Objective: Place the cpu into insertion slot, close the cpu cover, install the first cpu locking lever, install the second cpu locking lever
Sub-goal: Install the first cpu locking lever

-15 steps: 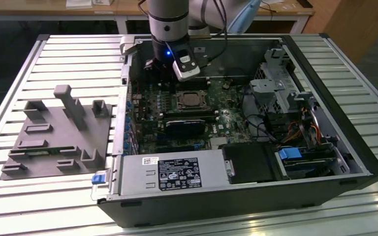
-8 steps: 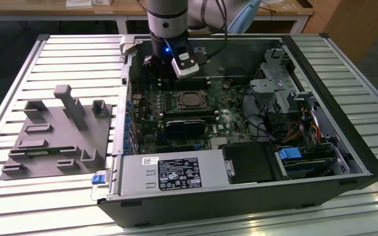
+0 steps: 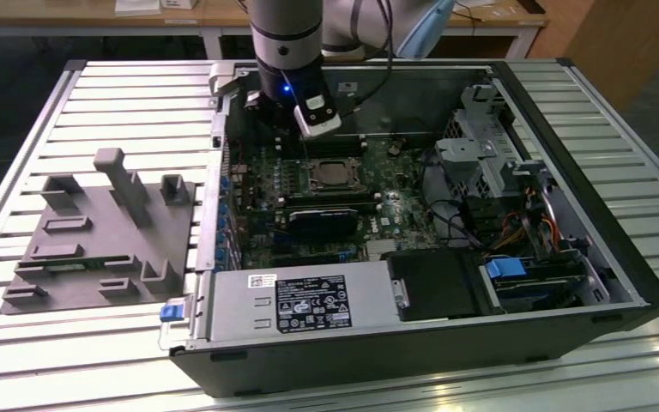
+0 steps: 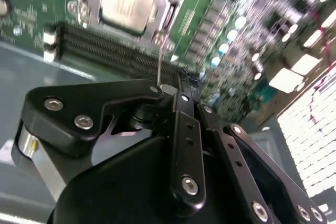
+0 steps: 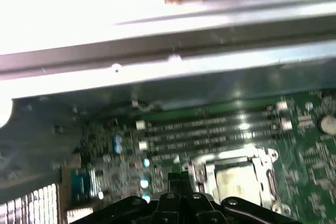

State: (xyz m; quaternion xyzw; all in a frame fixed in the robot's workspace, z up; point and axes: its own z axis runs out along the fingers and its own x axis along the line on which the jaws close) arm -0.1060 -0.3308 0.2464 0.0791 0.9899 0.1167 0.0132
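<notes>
We found the gripper [image 4: 175,88] with its fingers pressed together, a thin wire lever [image 4: 159,61] rising right at their tips. Just ahead of the gripper, the cpu [image 4: 126,1] sat in the insertion slot [image 3: 310,177], with the cpu cover [image 5: 209,170] lying down around it.

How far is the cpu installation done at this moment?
Done: the cpu lies in the insertion slot, and the cpu cover looks closed over it. In hand: the shut gripper is at a thin lever beside the slot. Left: that lever appears not yet latched.
</notes>
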